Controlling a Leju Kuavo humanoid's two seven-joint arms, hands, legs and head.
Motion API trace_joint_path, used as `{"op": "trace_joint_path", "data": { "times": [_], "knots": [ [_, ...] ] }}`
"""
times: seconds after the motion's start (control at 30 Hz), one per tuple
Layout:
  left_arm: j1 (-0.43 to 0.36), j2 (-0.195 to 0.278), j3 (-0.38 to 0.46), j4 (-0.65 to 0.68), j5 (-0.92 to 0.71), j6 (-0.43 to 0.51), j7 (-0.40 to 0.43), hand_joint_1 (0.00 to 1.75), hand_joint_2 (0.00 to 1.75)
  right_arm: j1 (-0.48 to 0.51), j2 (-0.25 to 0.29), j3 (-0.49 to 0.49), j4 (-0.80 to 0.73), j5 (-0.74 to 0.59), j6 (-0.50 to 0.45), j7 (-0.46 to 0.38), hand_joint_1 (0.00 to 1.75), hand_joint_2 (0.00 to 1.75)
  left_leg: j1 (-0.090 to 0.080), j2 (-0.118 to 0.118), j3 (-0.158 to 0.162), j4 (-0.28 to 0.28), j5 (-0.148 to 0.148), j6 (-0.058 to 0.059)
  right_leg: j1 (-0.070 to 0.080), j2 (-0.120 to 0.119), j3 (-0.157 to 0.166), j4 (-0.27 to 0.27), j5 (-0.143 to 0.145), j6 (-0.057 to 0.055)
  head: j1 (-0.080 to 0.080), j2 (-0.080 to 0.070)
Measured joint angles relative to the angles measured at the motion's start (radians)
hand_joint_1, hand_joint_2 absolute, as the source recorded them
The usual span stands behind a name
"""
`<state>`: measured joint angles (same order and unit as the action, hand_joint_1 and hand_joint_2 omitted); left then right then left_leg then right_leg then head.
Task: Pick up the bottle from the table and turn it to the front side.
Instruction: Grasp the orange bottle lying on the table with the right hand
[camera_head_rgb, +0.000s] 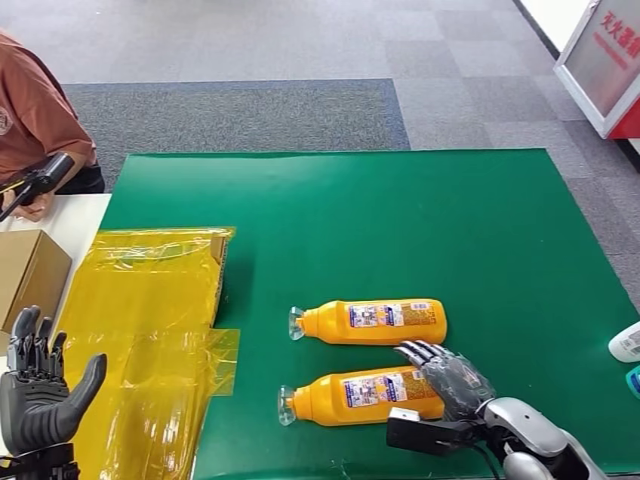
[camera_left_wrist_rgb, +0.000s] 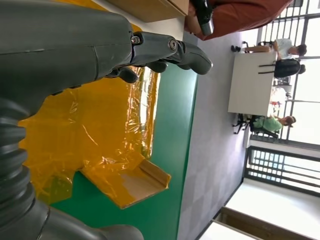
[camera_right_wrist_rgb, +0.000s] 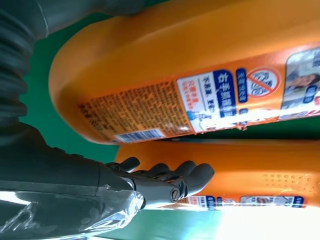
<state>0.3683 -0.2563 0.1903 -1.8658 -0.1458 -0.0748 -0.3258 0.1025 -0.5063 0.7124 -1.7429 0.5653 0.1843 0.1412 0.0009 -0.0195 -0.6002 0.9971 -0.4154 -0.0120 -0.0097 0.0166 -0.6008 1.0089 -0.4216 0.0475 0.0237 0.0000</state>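
On the green tabletop, two orange bottles lie on their sides, parallel and just apart, both with their clear caps toward the robot's left and their labels facing up. The nearer bottle has the right hand at its base end: the dark fingers curve over the bottle's bottom, reaching toward the gap between it and the farther bottle. In the right wrist view the fingers are slightly curled, a little clear of the orange side of the nearer bottle, with the farther bottle just beyond. Both bottles lie flat on the tabletop. The left hand is raised at the left edge, holding nothing, its fingers upright and the thumb spread well apart. Beside it, a flattened cardboard box wrapped in yellow plastic film covers the tabletop's left part. A person in a brown shirt sits at the far left, near a brown cardboard box.
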Motion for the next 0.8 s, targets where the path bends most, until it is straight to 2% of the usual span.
{"op": "trace_joint_path", "data": {
  "times": [0.33,0.53,0.57,0.67,0.7,0.8],
  "knots": [
    [-0.002,0.006,-0.003,0.008,0.005,0.008,0.004,0.0,1.75,-0.01,0.044,0.017,0.054,0.013,-0.006,0.004,0.0,1.75,0.0,0.0,0.0,0.0,0.0,0.0,0.0,0.0,0.0,0.0,0.0,0.0,0.0,0.0],
    [-0.002,0.01,-0.016,0.009,0.011,0.025,0.014,0.0,1.75,-0.013,0.071,0.021,0.087,0.055,-0.048,0.045,0.0,1.75,0.0,0.0,0.001,0.0,0.0,0.0,0.0,0.0,0.001,0.0,0.0,0.0,0.0,0.0],
    [-0.002,0.01,-0.019,0.009,0.011,0.027,0.015,0.0,1.75,-0.013,0.076,0.022,0.094,0.066,-0.057,0.055,0.1,1.75,0.0,0.0,0.001,0.0,0.0,0.0,0.0,0.0,0.001,0.0,0.0,0.0,0.0,0.0],
    [-0.002,0.013,-0.024,0.009,0.011,0.031,0.018,0.0,1.75,-0.017,0.09,0.023,0.116,0.09,-0.076,0.076,1.41,1.75,0.0,0.0,0.001,0.0,0.0,0.0,0.0,0.0,0.001,0.0,0.0,-0.001,0.0,0.0],
    [-0.002,0.013,-0.025,0.009,0.011,0.032,0.02,0.0,1.75,-0.019,0.094,0.023,0.122,0.095,-0.082,0.079,1.75,1.75,0.0,0.0,0.001,0.0,0.0,0.0,0.0,0.0,0.001,0.0,0.0,-0.001,0.0,0.0],
    [-0.002,0.015,-0.026,0.009,0.011,0.034,0.025,0.0,1.75,-0.024,0.105,0.024,0.133,0.103,-0.092,0.084,1.75,1.75,0.0,0.0,0.002,0.0,0.0,0.0,0.0,0.0,0.001,0.0,0.0,-0.001,0.0,0.0]
  ]
}}
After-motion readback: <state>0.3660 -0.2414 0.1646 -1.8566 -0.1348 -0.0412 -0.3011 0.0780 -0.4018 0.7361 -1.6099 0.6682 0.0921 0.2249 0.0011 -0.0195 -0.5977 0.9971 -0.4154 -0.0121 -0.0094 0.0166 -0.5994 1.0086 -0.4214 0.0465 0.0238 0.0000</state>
